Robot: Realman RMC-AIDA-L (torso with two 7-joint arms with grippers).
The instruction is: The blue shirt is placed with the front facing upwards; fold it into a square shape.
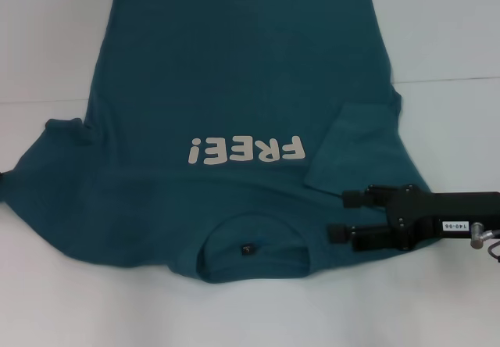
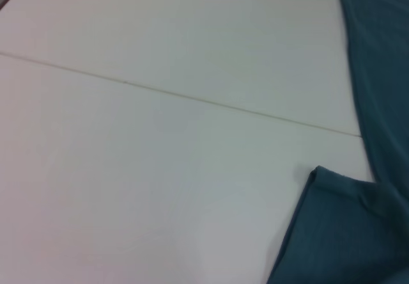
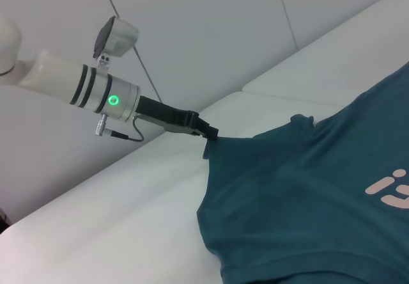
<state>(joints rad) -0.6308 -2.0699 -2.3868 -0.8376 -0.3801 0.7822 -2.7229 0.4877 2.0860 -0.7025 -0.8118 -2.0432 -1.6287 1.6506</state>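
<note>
Blue shirt (image 1: 234,81) reads "FREE!" (image 1: 244,150), upside-down. Right gripper (image 1: 337,216) w/ tag "140-06" (image 1: 454,227), spread over the shirt's shoulder; left gripper (image 3: 209,132) pinching the other sleeve's tip.

The setting looks like a robotics lab or test station rather than a home. A plain white table (image 1: 62,300), with a thin seam line (image 2: 160,92) across its surface, lies beneath both grippers, and bare pale wall panels (image 3: 211,34) with straight joints rise behind the left gripper (image 3: 208,134). The only furnishing visible is the robot's own hardware, including a white arm (image 3: 77,86) with a glowing green indicator light (image 3: 114,100).
</note>
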